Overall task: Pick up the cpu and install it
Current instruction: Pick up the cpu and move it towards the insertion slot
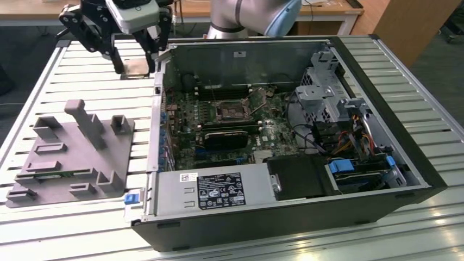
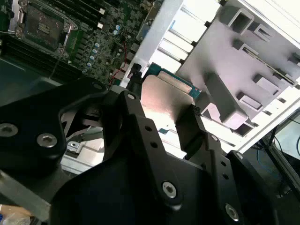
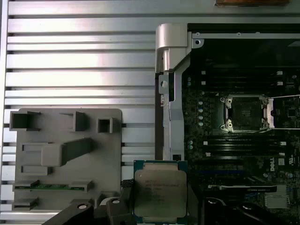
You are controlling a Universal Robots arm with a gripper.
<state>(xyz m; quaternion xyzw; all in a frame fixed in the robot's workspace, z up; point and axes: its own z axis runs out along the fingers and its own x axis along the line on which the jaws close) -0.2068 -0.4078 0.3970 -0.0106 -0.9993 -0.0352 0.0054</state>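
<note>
The cpu (image 1: 136, 67), a flat square chip with a silver-grey top and a darker rim, sits between the two black fingers of my gripper (image 1: 135, 70). This is at the far corner of the slatted table, on the exterior view's left, just outside the computer case. Both wrist views show the cpu (image 3: 159, 190) (image 2: 165, 98) clamped at its edges by the fingers (image 2: 133, 110), above the table slats. The gripper is shut on it. The open cpu socket (image 1: 233, 110) (image 3: 246, 112) (image 2: 44, 26) lies on the motherboard inside the case, its metal bracket raised.
An open computer case (image 1: 362, 60) lies on its side on the slatted metal table (image 1: 43, 87). Drive cage and cables fill its side at the exterior view's right. A grey plastic fixture (image 1: 73, 152) (image 3: 65, 154) with upright posts stands on the exterior view's left.
</note>
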